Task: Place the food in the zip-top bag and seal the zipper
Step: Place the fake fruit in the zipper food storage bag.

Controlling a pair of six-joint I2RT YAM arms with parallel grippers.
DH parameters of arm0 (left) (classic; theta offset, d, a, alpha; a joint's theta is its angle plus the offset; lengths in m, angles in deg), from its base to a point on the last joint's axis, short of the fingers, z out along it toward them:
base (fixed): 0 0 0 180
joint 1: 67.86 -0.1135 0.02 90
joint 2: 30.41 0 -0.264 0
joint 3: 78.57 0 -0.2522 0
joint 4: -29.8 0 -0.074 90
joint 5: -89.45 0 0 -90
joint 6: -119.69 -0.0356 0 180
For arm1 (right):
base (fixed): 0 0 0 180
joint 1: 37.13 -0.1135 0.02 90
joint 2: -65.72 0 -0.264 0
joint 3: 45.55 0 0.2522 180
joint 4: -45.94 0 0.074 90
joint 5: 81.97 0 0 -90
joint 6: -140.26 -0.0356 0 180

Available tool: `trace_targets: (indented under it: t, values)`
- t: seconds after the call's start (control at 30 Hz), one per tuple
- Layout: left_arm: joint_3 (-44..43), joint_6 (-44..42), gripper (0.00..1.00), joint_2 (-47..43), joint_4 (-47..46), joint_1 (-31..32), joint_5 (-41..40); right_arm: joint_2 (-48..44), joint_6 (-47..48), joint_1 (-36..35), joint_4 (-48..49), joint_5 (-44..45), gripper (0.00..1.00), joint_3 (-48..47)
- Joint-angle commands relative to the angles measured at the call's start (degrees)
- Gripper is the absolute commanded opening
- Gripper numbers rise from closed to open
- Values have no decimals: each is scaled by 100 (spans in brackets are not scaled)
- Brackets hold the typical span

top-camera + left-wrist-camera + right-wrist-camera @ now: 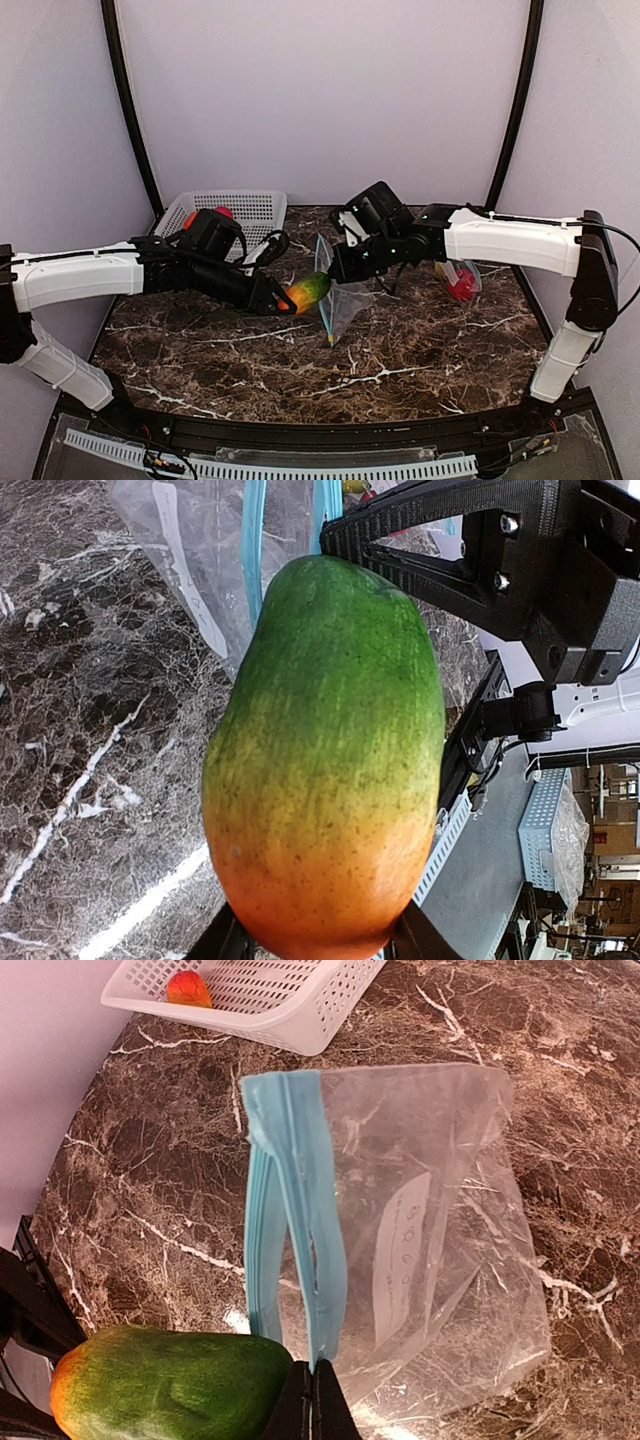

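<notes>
The dark marbled table [420,350] carries everything. A white mesh basket [250,207] sits at its far left corner, partly behind the left arm.

Near the table's middle, the zip-top bag [430,1210] is held up by its blue zipper strip, its clear body sagging onto the marble. The right gripper [312,1392] is pinched tight on that blue strip at the bag's mouth.

The left gripper [283,299] is partly closed around the orange end of a green-to-orange fruit [330,760], clamping it on both sides. The fruit's green tip points at the bag's mouth and is just beside the zipper, outside the bag.

A small red fruit [188,990] lies in the basket. Another red piece [461,283] sits on the right of the table, possibly inside clear plastic; the view is too small to be sure.
</notes>
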Motion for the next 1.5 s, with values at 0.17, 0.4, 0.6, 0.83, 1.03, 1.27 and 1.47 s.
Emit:
trace_targets:
  t: [0.17, 0.4, 0.6, 0.83, 1.03, 1.27, 1.47]
  values:
    - [-149, -233, 39, 254, 104, 21, -302, -202, 49, 24, 47, -123, 0, -28]
    - [-108, -469, 39, 324, 289, 13, -1065, -323, 127, 6, 108, -409, 0, 58]
    - [-138, -349, 39, 496, -299, 12, -692, -283, 107, -16, 315, -818, 0, 97]
    - [-483, -458, 39, 820, -443, 12, -442, -188, 58, -37, 579, -1224, 0, 122]
    - [-650, -431, 40, 968, -538, 12, -627, -149, -31, -46, 807, -1640, 0, 157]
    - [-731, -315, 44, 1102, -861, 12, -703, -82, -48, -64, 869, -1821, 0, 158]
    - [-700, -396, 49, 1138, -908, 8, -1063, -148, -86, -67, 919, -1769, 0, 201]
